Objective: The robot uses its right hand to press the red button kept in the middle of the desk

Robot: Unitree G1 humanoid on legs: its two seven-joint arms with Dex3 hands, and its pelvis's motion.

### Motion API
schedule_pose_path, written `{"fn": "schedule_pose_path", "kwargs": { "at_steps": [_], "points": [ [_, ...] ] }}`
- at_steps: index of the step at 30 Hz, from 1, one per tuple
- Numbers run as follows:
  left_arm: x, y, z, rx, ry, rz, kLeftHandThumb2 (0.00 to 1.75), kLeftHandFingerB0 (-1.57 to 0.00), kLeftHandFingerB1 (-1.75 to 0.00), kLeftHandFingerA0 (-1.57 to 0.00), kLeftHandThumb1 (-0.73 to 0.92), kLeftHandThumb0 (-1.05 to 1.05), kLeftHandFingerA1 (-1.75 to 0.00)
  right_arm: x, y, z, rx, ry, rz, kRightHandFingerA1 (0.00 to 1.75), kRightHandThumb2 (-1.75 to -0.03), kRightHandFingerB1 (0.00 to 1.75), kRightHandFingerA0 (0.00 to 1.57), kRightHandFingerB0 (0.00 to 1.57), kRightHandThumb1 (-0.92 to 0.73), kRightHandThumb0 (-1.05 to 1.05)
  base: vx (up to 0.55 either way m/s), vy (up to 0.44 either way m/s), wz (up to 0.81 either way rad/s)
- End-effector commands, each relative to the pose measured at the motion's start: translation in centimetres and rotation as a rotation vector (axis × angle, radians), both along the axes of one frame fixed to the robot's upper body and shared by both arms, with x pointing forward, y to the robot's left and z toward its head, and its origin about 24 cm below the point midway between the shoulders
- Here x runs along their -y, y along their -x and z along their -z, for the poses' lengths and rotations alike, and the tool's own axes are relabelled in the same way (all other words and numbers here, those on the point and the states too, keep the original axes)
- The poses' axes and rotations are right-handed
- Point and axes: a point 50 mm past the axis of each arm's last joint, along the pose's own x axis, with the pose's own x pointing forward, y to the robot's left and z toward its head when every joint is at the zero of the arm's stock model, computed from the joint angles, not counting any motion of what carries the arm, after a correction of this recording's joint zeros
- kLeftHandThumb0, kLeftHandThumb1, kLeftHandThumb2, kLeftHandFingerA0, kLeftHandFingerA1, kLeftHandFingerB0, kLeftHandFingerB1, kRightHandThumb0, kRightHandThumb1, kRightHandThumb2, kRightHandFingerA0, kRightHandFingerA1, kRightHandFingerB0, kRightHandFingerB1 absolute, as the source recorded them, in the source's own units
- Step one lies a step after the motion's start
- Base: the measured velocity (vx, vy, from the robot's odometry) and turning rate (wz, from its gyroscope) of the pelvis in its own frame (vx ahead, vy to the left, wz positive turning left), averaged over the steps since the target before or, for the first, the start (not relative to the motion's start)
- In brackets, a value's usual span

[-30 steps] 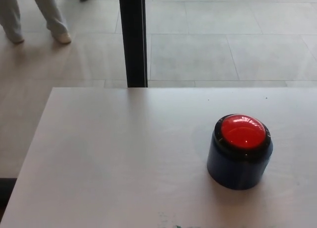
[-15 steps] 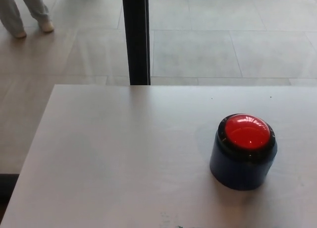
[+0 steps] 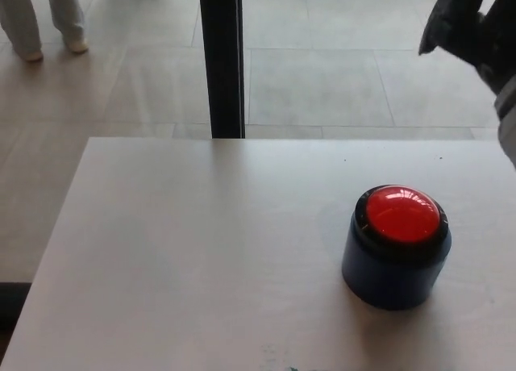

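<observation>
- At far upper left, a person's legs [image 3: 44, 20] stand on the tiled floor [image 3: 322, 72] beyond the desk; only trousers and shoes show, the rest cut off by the frame's top edge. They have shuffled a little over the last second.
- A black vertical post [image 3: 222, 60] rises behind the desk's far edge, left of centre. Its top is cropped, so what it belongs to cannot be told.
- The white desk [image 3: 193, 250] fills the lower picture, with a few faint greenish flecks at its near edge, too small to identify.
- The red button [image 3: 401, 214], a glossy dome on a dark blue round base, sits upright on the desk, right of centre. It looks exactly as it did half a second ago, so by my reading it is not yet pressed.
- The real change is at upper right: the right hand [image 3: 472, 28] has entered the view, where a moment ago no part of the robot showed. It hangs above and beyond the button, well apart from it, which suggests the reach has only begun.
- That hand is blurred and cropped by the corner; whether its fingers are spread or curled, I cannot tell.
- The left hand is out of sight.
</observation>
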Motion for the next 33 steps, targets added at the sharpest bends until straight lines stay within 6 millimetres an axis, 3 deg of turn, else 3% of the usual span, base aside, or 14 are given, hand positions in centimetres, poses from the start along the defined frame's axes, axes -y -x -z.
{"fn": "schedule_pose_path", "kwargs": {
  "at_steps": [1, 4, 5, 6, 7, 12, 14, 25, 26, 29, 31, 32, 33],
  "points": [
    [-0.8, 0.0, -0.8, 0.013, -0.039, 0.012, 0.56, -0.8, -0.52, -0.86, 0.53, -0.53, -0.61, -0.4, -0.4, 4.1, -0.147, 0.069, 0.006, 1.75, -1.39, 1.67, 0.97, 0.82, -0.38, -0.14, 0.0, 0.0, 0.0],
    [-0.8, 0.1, -0.7, 0.006, -0.045, 0.008, 0.56, -0.83, -0.52, -0.86, 0.52, -0.55, -0.59, -0.5, -0.5, 6.1, -0.226, 0.088, 0.02, 1.75, -1.31, 1.66, 0.98, 0.77, -0.48, -0.15, 0.0, 0.0, 0.0],
    [-0.9, 0.1, -0.8, 0.005, -0.043, 0.007, 0.88, -0.75, -0.66, -0.84, 0.44, -0.53, -0.71, -0.4, -0.4, 7.1, -0.238, 0.085, 0.017, 1.75, -1.33, 1.7, 0.98, 0.77, -0.48, -0.15, 0.0, 0.0, 0.0],
    [-0.9, 0.1, -0.8, 0.001, -0.046, 0.011, 0.88, -0.75, -0.66, -0.84, 0.44, -0.53, -0.71, -0.4, -0.4, 7.4, -0.249, 0.083, 0.023, 1.75, -1.33, 1.7, 0.98, 0.77, -0.48, -0.15, 0.0, 0.0, 0.0],
    [-0.9, 0.0, -0.9, 0.007, -0.048, 0.011, 0.56, -0.83, -0.53, -0.84, 0.52, -0.54, -0.59, -0.3, -0.3, 7.9, -0.269, 0.096, 0.044, 1.75, -1.31, 1.68, 0.96, 0.82, -0.47, -0.16, 0.0, 0.0, 0.0],
    [-1.0, 0.0, -0.9, 0.015, -0.035, 0.002, 0.56, -0.8, -0.53, -0.85, 0.52, -0.54, -0.6, 0.2, 0.2, 9.9, -0.314, 0.135, 0.056, 1.75, -1.19, 1.65, 0.95, 0.8, -0.57, -0.22, 0.0, 0.0, 0.0],
    [-0.9, 0.0, -0.8, 0.034, -0.025, -0.017, 0.56, -0.83, -0.54, -0.85, 0.51, -0.51, -0.6, 0.2, 0.4, 10.6, -0.322, 0.147, 0.062, 1.75, -1.28, 1.65, 0.96, 0.81, -0.49, -0.18, 0.0, 0.0, 0.0],
    [-0.8, 0.2, -0.7, 0.01, -0.029, 0.005, 0.57, -0.82, -0.52, -0.86, 0.53, -0.54, -0.61, -1.2, 1.6, 14.4, -0.382, 0.151, 0.032, 1.75, -1.29, 1.59, 1.03, 0.88, -0.43, -0.2, 0.0, 0.0, 0.0],
    [-0.9, 0.2, -0.7, 0.021, -0.016, -0.014, 0.86, -0.76, -0.65, -0.87, 0.43, -0.58, -0.72, -1.3, 1.9, 15.0, -0.388, 0.174, 0.025, 1.75, -1.29, 1.6, 1.01, 0.87, -0.43, -0.21, 0.0, 0.0, 0.0],
    [-0.8, 0.1, -0.8, 0.017, -0.038, 0.011, 0.86, -0.78, -0.66, -0.87, 0.44, -0.6, -0.72, -1.4, 2.6, 16.4, -0.41, 0.245, 0.002, 1.75, -1.3, 1.62, 1.02, 0.87, -0.45, -0.22, 0.0, 0.0, 0.0],
    [-0.8, 0.0, -0.8, 0.017, -0.039, 0.013, 0.86, -0.78, -0.66, -0.87, 0.44, -0.6, -0.72, -1.3, 2.6, 16.4, -0.407, 0.247, 0.001, 1.75, -1.3, 1.62, 1.02, 0.87, -0.45, -0.22, 0.0, 0.0, 0.0],
    [-0.8, 0.0, -0.8, 0.015, -0.038, 0.014, 0.56, -0.85, -0.54, -0.87, 0.52, -0.56, -0.61, -1.3, 2.8, 16.8, -0.42, 0.264, 0.0, 1.75, -1.32, 1.6, 1.03, 0.89, -0.43, -0.24, 0.0, 0.0, 0.0],
    [-0.8, 0.0, -0.7, 0.014, -0.03, 0.014, 0.57, -0.8, -0.51, -0.82, 0.53, -0.53, -0.56, -1.1, 3.3, 17.9, -0.429, 0.365, 0.008, 1.75, -1.32, 1.59, 1.03, 0.91, -0.42, -0.24, 0.0, 0.0, 0.0]
  ]
}}
